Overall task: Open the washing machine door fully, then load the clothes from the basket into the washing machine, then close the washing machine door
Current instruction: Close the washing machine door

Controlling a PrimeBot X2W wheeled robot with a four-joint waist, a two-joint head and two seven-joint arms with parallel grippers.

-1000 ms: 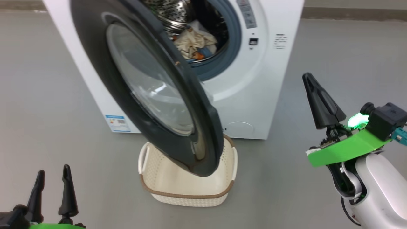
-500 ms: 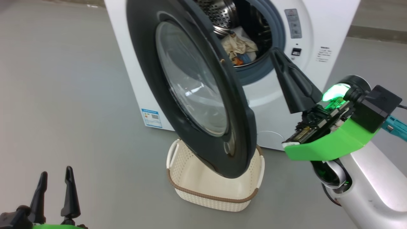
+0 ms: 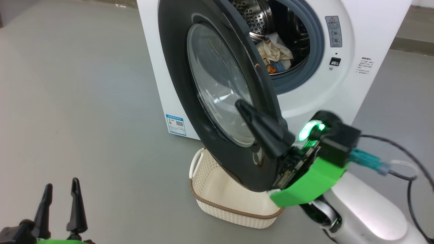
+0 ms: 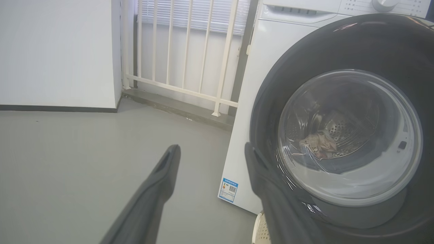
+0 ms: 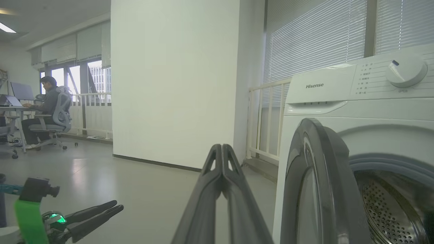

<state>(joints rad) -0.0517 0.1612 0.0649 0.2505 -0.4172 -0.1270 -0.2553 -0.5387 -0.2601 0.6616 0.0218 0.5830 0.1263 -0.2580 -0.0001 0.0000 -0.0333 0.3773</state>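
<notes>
1. Two slim, matte-black, tapered fingers of the left gripper (image 3: 61, 183) rise at the lower left of the head view. They stand well apart with nothing between them, above smooth grey floor (image 3: 84, 101).
2. Next comes the right gripper (image 3: 242, 105). Its glossy white forearm (image 3: 366, 210) enters from the lower right, carrying a bright green plastic bracket (image 3: 305, 189) and a glowing green light (image 3: 310, 128). The two dark fingers are pressed flat together into one pointed wedge and grip nothing. Their tip lies across the door's outer face in the head view, and whether it touches cannot be told.
3. The basket (image 3: 230, 210) is cream perforated plastic, a rounded rectangle with a brown woven-look rim and a white side handle (image 3: 196, 162). It sits on the floor under the door's lower edge.
4. The washing machine door (image 3: 176, 67) is a round glossy black ring around a bulging clear glass window (image 3: 220, 84), and it stands swung partway out.
5. The washing machine (image 3: 373, 34) is white and boxy, with a perforated steel drum (image 3: 252, 15), a grey-blue rubber gasket (image 3: 313, 51) and a blue label (image 3: 176, 124).
6. The clothes (image 3: 274, 56), crumpled cream and blue-orange cloth, lie inside the drum.
7. Farthest off are a white railing (image 4: 183, 90), slatted blinds (image 5: 315, 34) and a seated person (image 5: 49, 98).
</notes>
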